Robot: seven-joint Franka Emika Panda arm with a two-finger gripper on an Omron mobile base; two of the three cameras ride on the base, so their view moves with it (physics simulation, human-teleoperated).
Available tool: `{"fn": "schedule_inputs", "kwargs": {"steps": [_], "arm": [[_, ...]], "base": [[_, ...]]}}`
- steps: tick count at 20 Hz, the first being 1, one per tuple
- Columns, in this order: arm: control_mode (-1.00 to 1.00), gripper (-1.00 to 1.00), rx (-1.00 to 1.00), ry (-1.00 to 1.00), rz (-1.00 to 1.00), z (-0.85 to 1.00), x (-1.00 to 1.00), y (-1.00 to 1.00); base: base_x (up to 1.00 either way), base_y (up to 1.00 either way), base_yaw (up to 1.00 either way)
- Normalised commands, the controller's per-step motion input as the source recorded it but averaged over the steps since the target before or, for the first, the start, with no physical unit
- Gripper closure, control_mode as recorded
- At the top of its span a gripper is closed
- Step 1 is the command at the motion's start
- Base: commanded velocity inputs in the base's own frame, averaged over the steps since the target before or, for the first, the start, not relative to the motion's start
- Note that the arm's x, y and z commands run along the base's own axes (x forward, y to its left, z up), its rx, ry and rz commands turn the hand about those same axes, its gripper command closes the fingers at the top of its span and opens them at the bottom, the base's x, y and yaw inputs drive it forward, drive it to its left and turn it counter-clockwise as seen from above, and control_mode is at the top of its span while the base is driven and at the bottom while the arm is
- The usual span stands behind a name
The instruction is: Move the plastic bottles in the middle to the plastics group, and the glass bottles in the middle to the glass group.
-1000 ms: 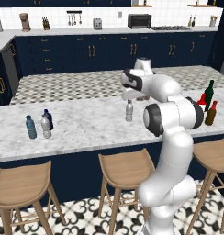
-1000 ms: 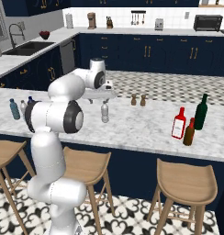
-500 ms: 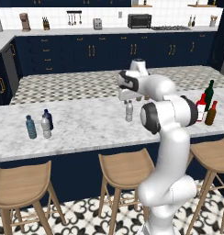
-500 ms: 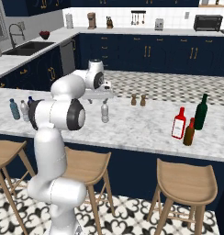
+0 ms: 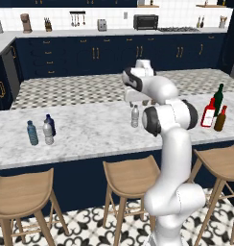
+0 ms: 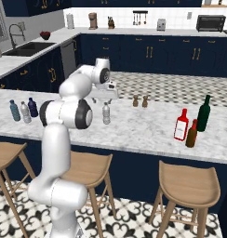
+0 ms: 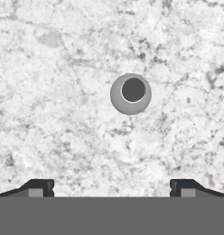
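Observation:
One clear plastic bottle [image 5: 134, 116] [image 6: 106, 114] stands upright in the middle of the marble counter [image 5: 90, 134]. My gripper [image 5: 134, 101] [image 6: 106, 97] hangs open just above it, pointing down. From above, the bottle's round cap [image 7: 130, 93] lies ahead of my gripper [image 7: 112, 188], whose fingertips [image 7: 40, 187] stand wide apart with nothing between them. Another clear bottle [image 5: 48, 133] [image 6: 25, 112] stands at the left with the teal bottle [image 5: 32, 133] and the navy bottle [image 5: 50, 124]. The amber glass bottle [image 5: 219, 119] [image 6: 192, 134] stands at the right beside the red bottle [image 5: 208, 113] and the green bottle [image 5: 218, 98].
Two small brown shakers [image 6: 135, 101] stand on the counter behind and to the right of the middle bottle. Wooden stools [image 5: 131, 175] line the counter's near side. Bare marble stretches between the middle bottle and both groups.
The hand has shifted slightly above the middle clear bottle. Its jaws have stayed open, and no bottle has moved.

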Motion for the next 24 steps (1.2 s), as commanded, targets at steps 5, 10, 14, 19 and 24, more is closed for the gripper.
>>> {"fn": "schedule_inputs", "kwargs": {"steps": [5, 10, 14, 19, 24], "arm": [[-1.00, -1.00, 0.00, 0.00, -0.03, -0.25, 0.09, 0.00], [-1.00, -1.00, 0.00, 0.00, -0.02, -0.30, 0.35, 0.00], [-1.00, -1.00, 0.00, 0.00, 0.00, -0.11, 0.45, 0.00], [-1.00, -1.00, 0.00, 0.00, 0.00, 0.00, 0.57, 0.00], [-1.00, -1.00, 0.00, 0.01, 0.00, 0.00, 0.21, -0.01]], "base": [[0.00, 0.00, 0.00], [0.00, 0.00, 0.00], [0.00, 0.00, 0.00], [0.00, 0.00, 0.00], [0.00, 0.00, 0.00]]}}
